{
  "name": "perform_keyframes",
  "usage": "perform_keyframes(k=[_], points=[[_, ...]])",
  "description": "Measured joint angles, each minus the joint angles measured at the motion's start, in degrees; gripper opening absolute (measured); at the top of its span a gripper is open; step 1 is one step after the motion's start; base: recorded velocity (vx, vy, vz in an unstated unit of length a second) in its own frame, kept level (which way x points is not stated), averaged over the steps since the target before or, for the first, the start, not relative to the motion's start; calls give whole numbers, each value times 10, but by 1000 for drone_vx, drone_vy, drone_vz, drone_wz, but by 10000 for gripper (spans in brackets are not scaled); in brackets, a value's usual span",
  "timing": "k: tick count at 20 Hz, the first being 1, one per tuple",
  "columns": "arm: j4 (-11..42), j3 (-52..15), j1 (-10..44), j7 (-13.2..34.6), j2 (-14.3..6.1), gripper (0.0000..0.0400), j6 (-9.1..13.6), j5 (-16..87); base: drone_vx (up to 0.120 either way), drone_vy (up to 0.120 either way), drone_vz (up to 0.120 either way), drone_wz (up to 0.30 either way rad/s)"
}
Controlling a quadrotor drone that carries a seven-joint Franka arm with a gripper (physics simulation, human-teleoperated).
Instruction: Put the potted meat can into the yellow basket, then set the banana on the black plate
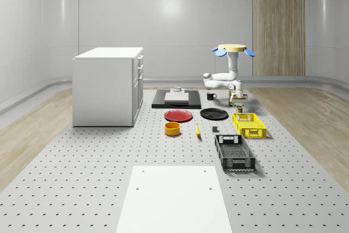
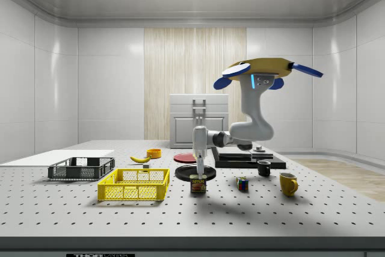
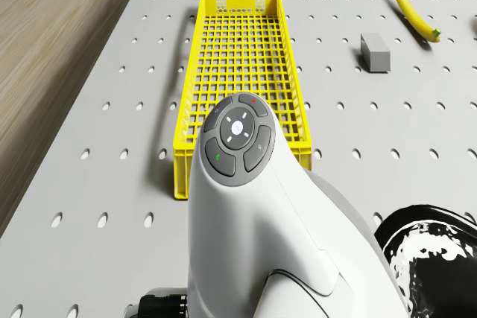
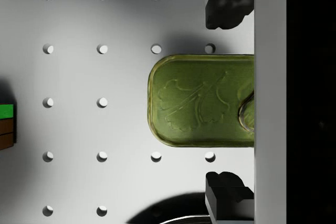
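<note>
Side view first: the drone (image 2: 260, 70) hovers above the perforated table (image 2: 313, 215), over the stretch beside the black plate (image 2: 195, 173), with its white arm (image 2: 252, 127) bent down so that the gripper (image 2: 199, 171) hangs directly over the one potted meat can (image 2: 198, 185). That can stands upright on the table just beside the yellow basket (image 2: 133, 185), at the basket's end nearest the drone, and apart from it.

From the wrist camera the can's green lid (image 4: 202, 100) lies between the two dark fingertips (image 4: 226, 6), one on each side with table showing in both gaps, so the pincer is spread wider than the can and holds nothing.

Counting outward from the yellow basket: one banana (image 1: 198, 130) lies on the table on the basket's far side from the room's wooden floor, well apart from it, with a small grey block (image 1: 215, 130) between banana and basket (the drone camera shows this block (image 3: 375, 52) plainly). One dark basket (image 1: 234, 152) sits just beyond the yellow one. There are two plates, the black one next to the basket's drone end and a red plate (image 1: 179, 115) beside it, plus one orange bowl (image 1: 172, 128) near the red plate. Two mugs stand past the can: one black mug (image 2: 264, 168) and one yellow mug (image 2: 288, 183), with a single coloured cube (image 2: 242, 183) between can and yellow mug. One white cabinet (image 1: 108, 85) stands well apart.
</note>
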State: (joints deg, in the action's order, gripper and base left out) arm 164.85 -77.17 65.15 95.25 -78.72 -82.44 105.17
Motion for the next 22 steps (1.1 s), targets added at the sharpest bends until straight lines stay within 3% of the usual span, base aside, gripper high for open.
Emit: perform_keyframes(k=[10, 21, 22], points=[[-9, 39, 4, -1, -20, 400, -32, 33, 8, 0, 0, 0], [-40, 57, 35, 2, -26, 400, -53, 50, 0, 0, 0, 0], [-41, 58, 36, 3, -26, 367, -54, 51, 0, 0, 0, 0]])
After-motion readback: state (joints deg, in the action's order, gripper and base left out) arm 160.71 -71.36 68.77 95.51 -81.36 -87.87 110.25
